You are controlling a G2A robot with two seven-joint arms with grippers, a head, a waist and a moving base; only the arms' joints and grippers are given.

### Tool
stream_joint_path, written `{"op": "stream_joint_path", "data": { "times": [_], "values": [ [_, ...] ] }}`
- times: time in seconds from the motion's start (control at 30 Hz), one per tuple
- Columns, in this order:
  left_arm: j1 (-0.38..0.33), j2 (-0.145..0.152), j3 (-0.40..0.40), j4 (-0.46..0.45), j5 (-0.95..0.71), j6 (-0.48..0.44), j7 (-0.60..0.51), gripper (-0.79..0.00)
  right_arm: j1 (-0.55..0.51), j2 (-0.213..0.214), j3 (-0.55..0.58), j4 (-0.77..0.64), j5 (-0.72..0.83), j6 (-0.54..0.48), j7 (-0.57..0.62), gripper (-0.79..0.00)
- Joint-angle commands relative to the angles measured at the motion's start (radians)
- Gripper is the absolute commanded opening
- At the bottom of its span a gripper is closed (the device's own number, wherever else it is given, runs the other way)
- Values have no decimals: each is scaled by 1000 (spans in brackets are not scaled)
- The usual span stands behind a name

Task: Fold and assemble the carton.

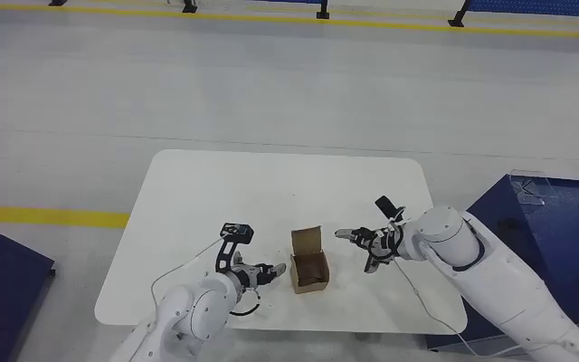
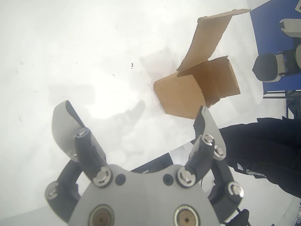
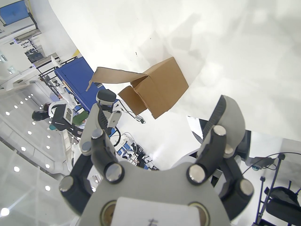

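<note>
Top view: carton [image 1: 309,264] stands formed by the table's [image 1: 271,181] front edge, lid [image 1: 308,239] not yet closed. Left gripper [image 1: 274,270] and right gripper [image 1: 355,250] gape empty.

Carton [image 1: 309,262] on worktop [image 1: 271,181], near front edge, flap upright at far side. Left end effector [image 1: 277,270] just beside carton's left; right end effector [image 1: 355,251] near its right, apart.

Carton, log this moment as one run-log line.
carton: erected, lid flap up, on table | left gripper: open, close beside carton | right gripper: open, opposite side, apart
</note>
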Motion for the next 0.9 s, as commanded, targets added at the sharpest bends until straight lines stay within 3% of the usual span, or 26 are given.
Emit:
{"op": "stream_joint_path", "data": {
  "times": [0.0, 0.17, 0.53, 0.87],
  "values": [
    [-6, -3, 8, 10, 2, 4, 2, 0, -6, -1, -5, 1, 6, -1, 10, 0],
    [-33, -14, 35, 40, 10, 7, -7, 0, -6, -6, -78, -32, -170, 59, -45, 0],
    [-114, -46, 100, 123, -7, -3, 0, 0, 71, -34, -163, 59, -223, 3, 132, 0],
    [-160, -68, 129, 185, -18, -9, -17, 0, 130, -82, -237, 134, -238, -31, 173, 0]
  ]
}}
